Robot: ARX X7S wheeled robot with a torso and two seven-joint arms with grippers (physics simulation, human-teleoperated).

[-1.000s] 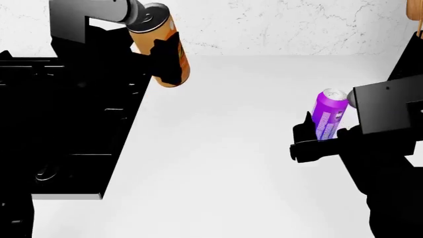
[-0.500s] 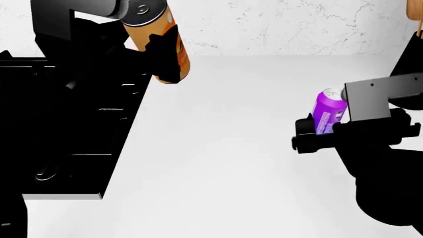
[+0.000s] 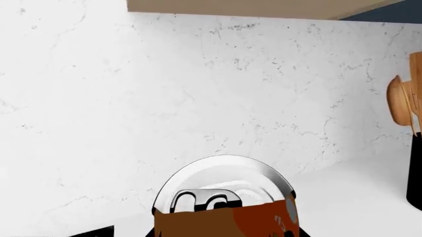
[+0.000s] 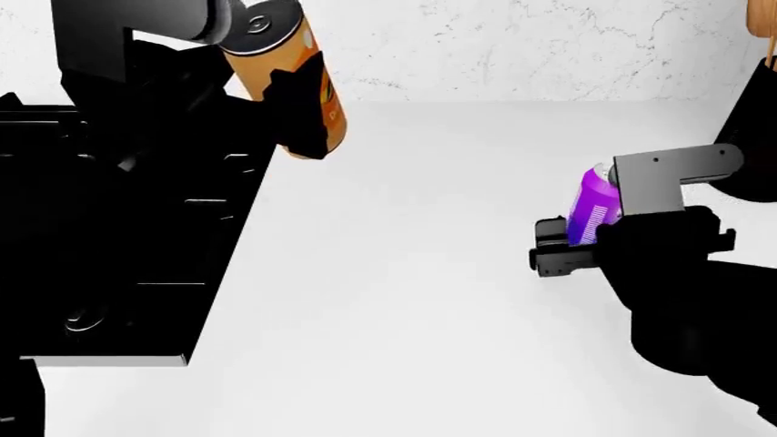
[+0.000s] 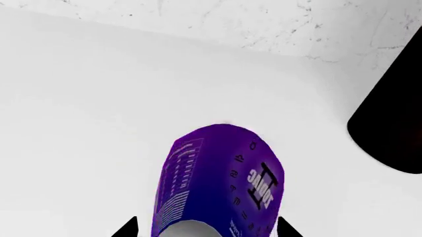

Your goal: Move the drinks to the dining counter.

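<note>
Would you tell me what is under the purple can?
Under the purple can, the right gripper holds it above bare white worktop. Its base is hidden by the fingers, so the gap underneath can't be seen.

Purple can [image 4: 594, 211] now more tilted, half-hidden.

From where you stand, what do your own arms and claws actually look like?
Both arms are matt black and blocky, almost silhouettes in the head view. The left arm is plain black right up to its gripper, whose fingers are flat, black and angular. The right arm is also plain black above its gripper. No cables or printed markings show.
</note>
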